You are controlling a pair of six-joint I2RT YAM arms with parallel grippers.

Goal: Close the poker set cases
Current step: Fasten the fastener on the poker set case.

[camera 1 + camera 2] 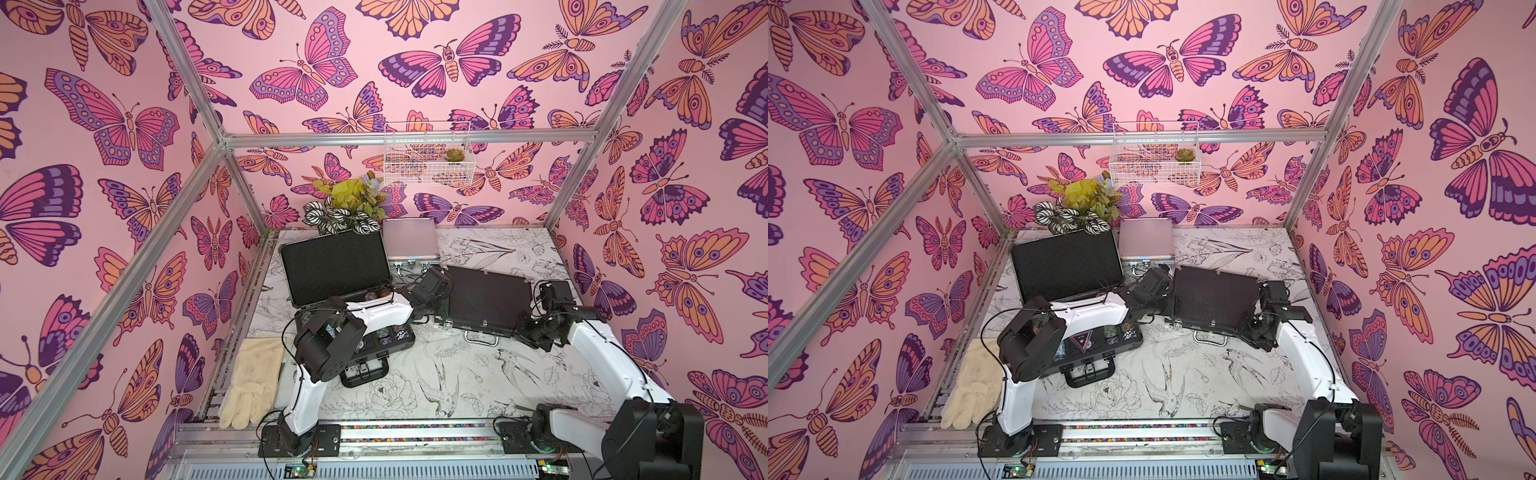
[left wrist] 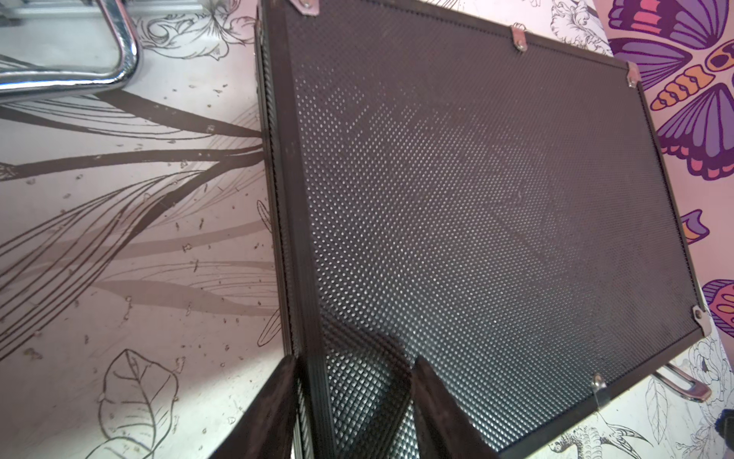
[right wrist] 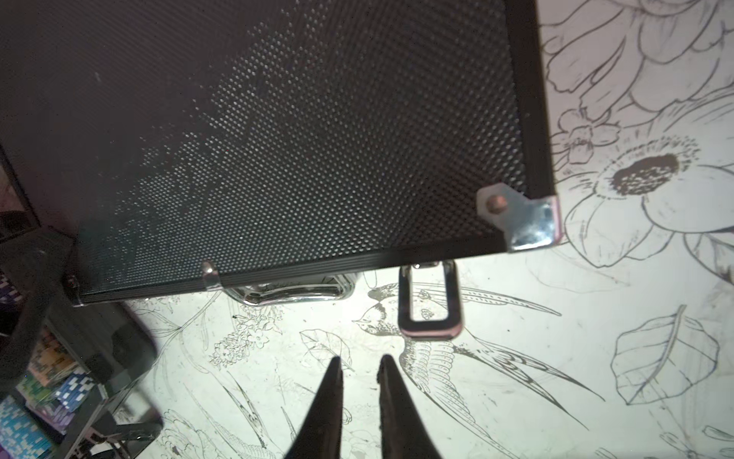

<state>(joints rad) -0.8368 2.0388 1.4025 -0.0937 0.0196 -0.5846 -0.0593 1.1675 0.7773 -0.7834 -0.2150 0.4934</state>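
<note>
The flat black silver-trimmed case [image 1: 486,303] lies with its lid down right of centre, its chrome handle [image 3: 294,292] facing the front. A loop latch [image 3: 431,302] hangs loose by its front corner. My left gripper [image 2: 355,357] is open and straddles the case's side edge, one finger beside that edge and one over the dimpled lid [image 2: 476,198]. My right gripper [image 3: 360,359] hovers over the table in front of that latch, all but shut, holding nothing. The large dark-grey case stands open, its lid [image 1: 336,266] upright and chips in its base [image 1: 399,334]. The small silver case [image 1: 411,241] sits behind.
A cream glove [image 1: 249,382] lies at the front left by the left arm's base. A leafy plant [image 1: 349,208] stands at the back behind the large case. A white wire basket [image 1: 428,153] hangs on the back wall. Aluminium frame posts border the table.
</note>
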